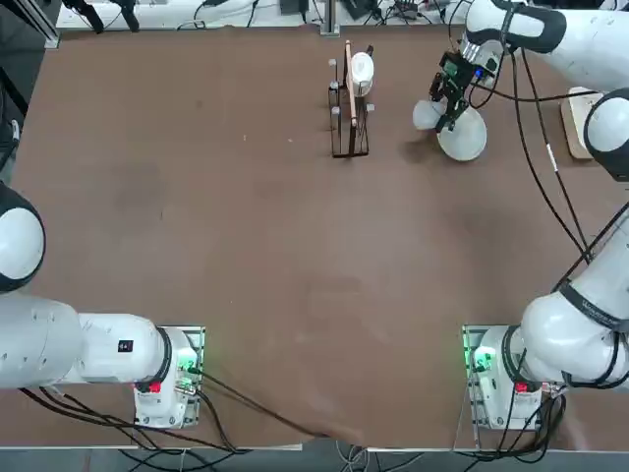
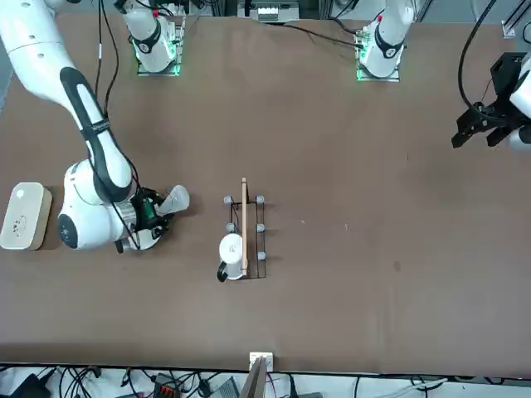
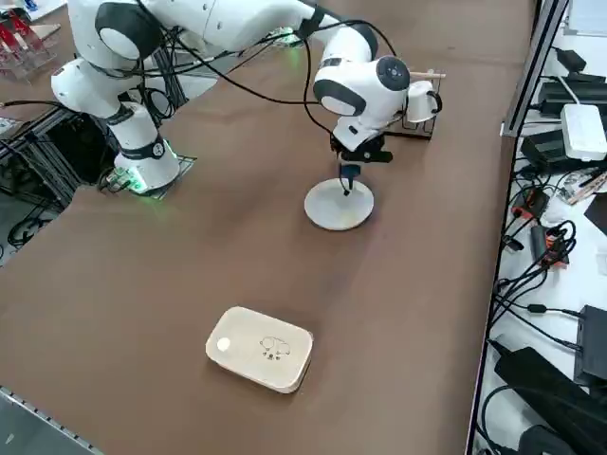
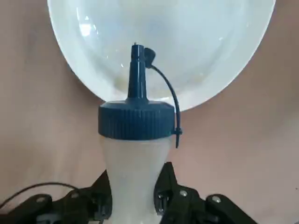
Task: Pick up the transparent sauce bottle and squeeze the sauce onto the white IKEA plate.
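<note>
Bottle fills the wrist view, clamped at its translucent body between the two fingers of the right hand. Its dark blue cap and nozzle point at the plate, and the nozzle tip overlaps the plate's white face.

Top view: the right hand sits over the plate, at the plate's edge nearest the wire rack. The bottle projects from the hand on that same side.

Front view: the hand holds the bottle above the plate. A cream box lies on the brown tabletop, on the far side of the plate from the rack.

Side view: the hand hangs directly above the plate, nozzle down.
</note>
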You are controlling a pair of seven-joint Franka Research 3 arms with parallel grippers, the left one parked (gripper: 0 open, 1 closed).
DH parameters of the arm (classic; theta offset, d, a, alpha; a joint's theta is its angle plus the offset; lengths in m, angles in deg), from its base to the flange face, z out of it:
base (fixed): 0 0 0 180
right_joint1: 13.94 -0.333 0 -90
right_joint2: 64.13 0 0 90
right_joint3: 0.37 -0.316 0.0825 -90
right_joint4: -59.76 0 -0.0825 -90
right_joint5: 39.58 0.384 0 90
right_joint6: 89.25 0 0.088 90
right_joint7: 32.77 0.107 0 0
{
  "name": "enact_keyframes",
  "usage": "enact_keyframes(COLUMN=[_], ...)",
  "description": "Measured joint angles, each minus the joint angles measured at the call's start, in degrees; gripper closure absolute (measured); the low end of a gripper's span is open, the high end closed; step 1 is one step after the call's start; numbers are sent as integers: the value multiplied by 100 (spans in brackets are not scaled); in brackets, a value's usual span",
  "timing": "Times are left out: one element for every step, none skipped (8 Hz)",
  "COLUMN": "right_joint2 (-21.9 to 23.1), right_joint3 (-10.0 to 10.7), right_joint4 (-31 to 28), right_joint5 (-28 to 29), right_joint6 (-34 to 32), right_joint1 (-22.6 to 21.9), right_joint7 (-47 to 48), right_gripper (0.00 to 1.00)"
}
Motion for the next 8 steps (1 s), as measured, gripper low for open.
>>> enact_keyframes(right_joint2=[-1, -1, -3, -4, -8, -15, -21, -25], right_joint3=[4, 6, 6, 6, 6, 5, 5, 5], right_joint4=[0, 0, 0, -1, -2, -5, -5, -7], right_joint5=[142, 271, 334, 349, 351, 352, 370, 405], right_joint6=[-5, -30, -96, -157, -185, -207, -253, -340], right_joint1=[107, 238, 361, 458, 527, 567, 594, 629], right_joint7=[-170, -377, -544, -637, -690, -737, -807, -907], right_gripper=[60, 60, 60, 60, 60, 60, 60, 60])
